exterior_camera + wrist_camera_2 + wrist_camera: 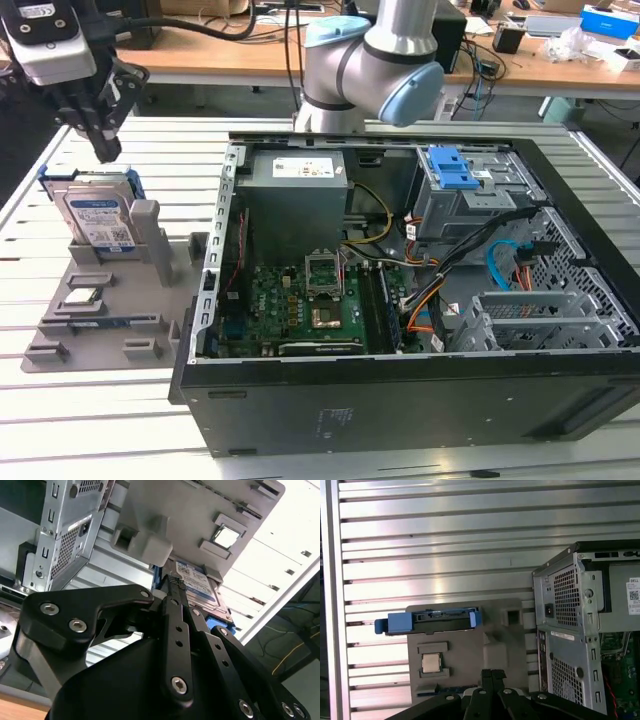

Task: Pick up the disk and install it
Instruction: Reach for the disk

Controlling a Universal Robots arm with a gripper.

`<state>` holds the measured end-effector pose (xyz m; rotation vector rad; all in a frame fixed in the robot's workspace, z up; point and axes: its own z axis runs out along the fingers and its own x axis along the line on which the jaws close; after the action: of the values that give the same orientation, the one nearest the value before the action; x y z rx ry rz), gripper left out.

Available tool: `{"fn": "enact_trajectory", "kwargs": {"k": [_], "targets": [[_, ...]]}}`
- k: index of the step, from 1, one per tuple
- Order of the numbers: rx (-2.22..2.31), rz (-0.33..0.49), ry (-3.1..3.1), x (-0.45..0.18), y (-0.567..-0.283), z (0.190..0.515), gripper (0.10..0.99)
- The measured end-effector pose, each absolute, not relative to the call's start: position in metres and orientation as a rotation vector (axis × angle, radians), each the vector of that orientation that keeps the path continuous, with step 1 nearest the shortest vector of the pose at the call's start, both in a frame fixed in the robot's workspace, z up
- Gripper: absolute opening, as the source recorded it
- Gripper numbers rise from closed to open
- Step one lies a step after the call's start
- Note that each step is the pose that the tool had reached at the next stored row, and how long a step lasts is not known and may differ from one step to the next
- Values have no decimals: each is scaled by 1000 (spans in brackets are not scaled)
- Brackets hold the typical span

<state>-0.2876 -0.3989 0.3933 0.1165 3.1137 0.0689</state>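
The disk (98,215) stands propped on edge in a grey holder (110,320) on the exterior view's left, its white-and-blue label facing out and a blue carrier around it. In the first wrist view the disk (432,620) shows edge-on as a blue strip. The second wrist view has the disk (200,587) just beyond the fingertips. My gripper (105,148) hangs above the disk's back edge, apart from it. Both wrist views show the gripper (175,586) (492,673) with its black fingers pressed together, shut on nothing.
The open computer case (400,390) lies to the exterior view's right of the holder, with a blue latch piece (455,170) on its drive cage. A small square chip (82,297) (431,662) sits in the holder. The slatted metal table (60,420) carries everything.
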Motion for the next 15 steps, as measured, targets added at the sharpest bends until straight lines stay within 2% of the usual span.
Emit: {"fn": "enact_trajectory", "kwargs": {"k": [15], "targets": [[117, 69, 3114, -322, -399, 393, 106]]}}
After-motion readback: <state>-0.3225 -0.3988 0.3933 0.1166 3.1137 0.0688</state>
